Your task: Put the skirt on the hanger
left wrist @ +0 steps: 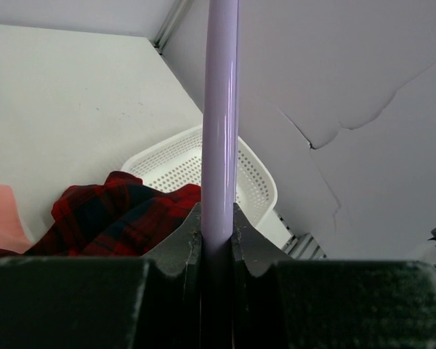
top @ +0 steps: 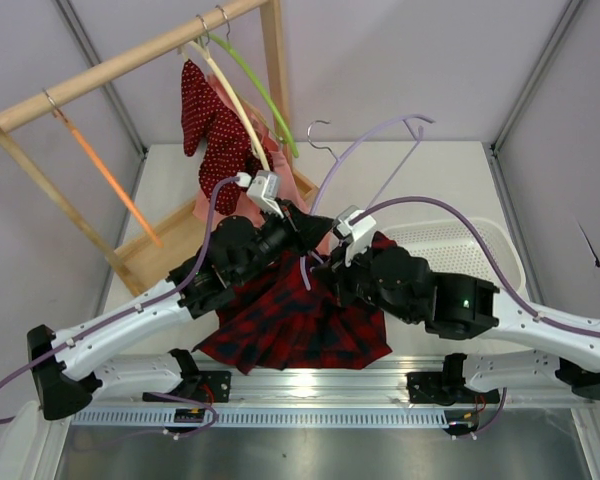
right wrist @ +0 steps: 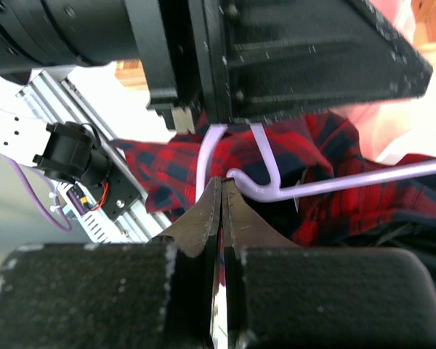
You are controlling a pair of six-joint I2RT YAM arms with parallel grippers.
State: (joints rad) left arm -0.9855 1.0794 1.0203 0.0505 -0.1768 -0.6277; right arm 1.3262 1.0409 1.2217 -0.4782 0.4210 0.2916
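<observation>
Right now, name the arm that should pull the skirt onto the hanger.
Probably right: the left gripper is clamped on the hanger, while the right gripper, shut and seemingly empty, sits over the skirt.

Seen from above, the light is bright, even and diffuse, with only soft shadows under the skirt (top: 300, 330) and the arms. A white glare patch sits on the aluminium rail (top: 310, 377) at the near edge. In the left wrist view the hanger (left wrist: 221, 109) carries a pale specular streak down its length. The left gripper (left wrist: 218, 222) at the bottom is dark and soft (too near the lens), while the white basket (left wrist: 176, 163) behind stays fairly sharp. In the right wrist view the upper right corner is blown out to pinkish white, the black housing (right wrist: 291, 51) above sits in deep shadow, and the right gripper (right wrist: 221, 196) is blurred and grainy.
</observation>
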